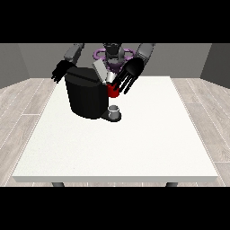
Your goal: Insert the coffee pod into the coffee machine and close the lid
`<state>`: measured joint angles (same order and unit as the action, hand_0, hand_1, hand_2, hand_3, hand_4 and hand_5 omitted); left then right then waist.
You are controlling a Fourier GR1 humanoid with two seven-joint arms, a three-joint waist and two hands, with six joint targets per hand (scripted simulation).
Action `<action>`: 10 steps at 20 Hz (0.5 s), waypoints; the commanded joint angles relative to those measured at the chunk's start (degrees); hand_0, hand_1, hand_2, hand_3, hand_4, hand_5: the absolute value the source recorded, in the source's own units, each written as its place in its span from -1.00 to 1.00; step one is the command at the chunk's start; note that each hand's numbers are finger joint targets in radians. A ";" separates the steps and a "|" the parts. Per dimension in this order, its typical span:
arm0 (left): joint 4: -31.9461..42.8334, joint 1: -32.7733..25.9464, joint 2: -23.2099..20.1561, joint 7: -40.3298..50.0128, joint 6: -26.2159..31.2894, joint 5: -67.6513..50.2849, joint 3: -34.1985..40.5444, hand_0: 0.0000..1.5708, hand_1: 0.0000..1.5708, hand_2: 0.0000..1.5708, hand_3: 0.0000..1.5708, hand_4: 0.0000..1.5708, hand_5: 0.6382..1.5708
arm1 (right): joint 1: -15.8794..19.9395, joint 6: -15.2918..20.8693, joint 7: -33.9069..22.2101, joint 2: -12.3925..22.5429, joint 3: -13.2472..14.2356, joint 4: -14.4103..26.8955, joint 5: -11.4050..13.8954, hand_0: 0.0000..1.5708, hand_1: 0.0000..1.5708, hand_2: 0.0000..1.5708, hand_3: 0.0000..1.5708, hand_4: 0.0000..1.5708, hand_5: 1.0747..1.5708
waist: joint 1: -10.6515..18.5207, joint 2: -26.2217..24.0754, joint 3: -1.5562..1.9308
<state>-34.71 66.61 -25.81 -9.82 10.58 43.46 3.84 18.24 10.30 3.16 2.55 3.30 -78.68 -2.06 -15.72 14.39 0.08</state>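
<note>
Nearest you is the bare front edge of the white table (117, 173), wide and flat, with nothing standing on the half toward the camera.

Further back, at about ten o'clock from the table's centre, you see the black coffee machine (86, 94), a squat dark body. At its base, on the four o'clock side, sits a small grey cup (115, 111) on a dark drip tray. This grey thing is not the pod; the coffee pod itself shows higher up, just above the red thing.

Above the machine's top, at its one o'clock corner, the silver lid (102, 72) stands tilted up, hinged open. Just below it, at the machine's three o'clock side, you see a red thing at the machine (112, 91).

The hand at the view's right (129, 75) hangs over that opening, fingers straight and spread, pointing down toward the red thing and partly covering it from view. It holds the grey pod tilted just above the red thing. It stands to the right of the lid's lower end.

The hand at the view's left (60, 72) sits behind the machine's eleven o'clock corner, fingers relaxed and splayed, holding nothing.
</note>
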 commanded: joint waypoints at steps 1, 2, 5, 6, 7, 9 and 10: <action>-1.55 0.59 2.35 1.36 2.00 0.53 -1.26 -1.00 -1.00 -1.00 -1.00 -1.00 1.00 | 0.98 -1.28 1.75 1.48 2.84 3.99 -1.77 -1.00 -1.00 -1.00 -1.00 -0.55 1.00 | 2.21 -1.26 -0.05; -0.63 -1.48 2.23 0.88 -0.99 0.70 -0.41 -1.00 -1.00 -1.00 -1.00 -1.00 1.00 | -0.47 -0.98 0.57 1.21 1.91 1.20 -1.45 -1.00 -1.00 -1.00 -1.00 -0.54 1.00 | 0.66 -1.48 -0.07; -2.09 -2.14 2.55 0.86 1.25 0.85 -1.17 -1.00 -1.00 -1.00 -1.00 -1.00 1.00 | -1.04 -2.14 1.76 3.01 4.11 4.61 -2.41 -1.00 -1.00 -1.00 -1.00 -0.56 1.00 | 3.07 -3.30 -0.06; -2.91 -1.15 5.10 3.38 2.99 0.42 -1.66 -1.00 -1.00 -1.00 -1.00 -1.00 1.00 | -1.95 0.46 3.93 0.56 3.14 6.92 -0.69 -1.00 -1.00 -1.00 -1.00 -0.51 1.00 | 4.37 -4.96 -0.05; -1.66 -3.06 -0.15 -1.30 2.99 0.17 -0.16 -1.00 -1.00 -1.00 -1.00 -1.00 1.00 | -3.95 -2.59 2.05 2.15 2.75 3.37 -2.13 -1.00 -1.00 -1.00 -1.00 -0.52 1.00 | 2.76 -4.78 -0.08; -2.39 -2.97 2.17 -0.32 1.73 0.27 -0.25 -1.00 -1.00 -1.00 -1.00 -1.00 1.00 | -3.04 -0.78 3.65 0.64 1.57 3.82 -0.55 -1.00 -1.00 -1.00 -1.00 -0.46 1.00 | 3.22 -4.59 -0.08; -2.61 -1.01 3.94 3.40 2.50 0.82 -0.88 -1.00 -1.00 -1.00 -1.00 -1.00 1.00 | -2.43 2.01 2.63 -1.33 0.13 5.30 1.43 -1.00 -1.00 -1.00 -1.00 -0.47 1.00 | 3.72 -5.38 -0.07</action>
<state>-36.96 64.86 -23.08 -8.54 12.30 44.03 3.02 16.39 10.16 5.75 3.13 5.38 -74.20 -2.78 -12.46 10.41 0.02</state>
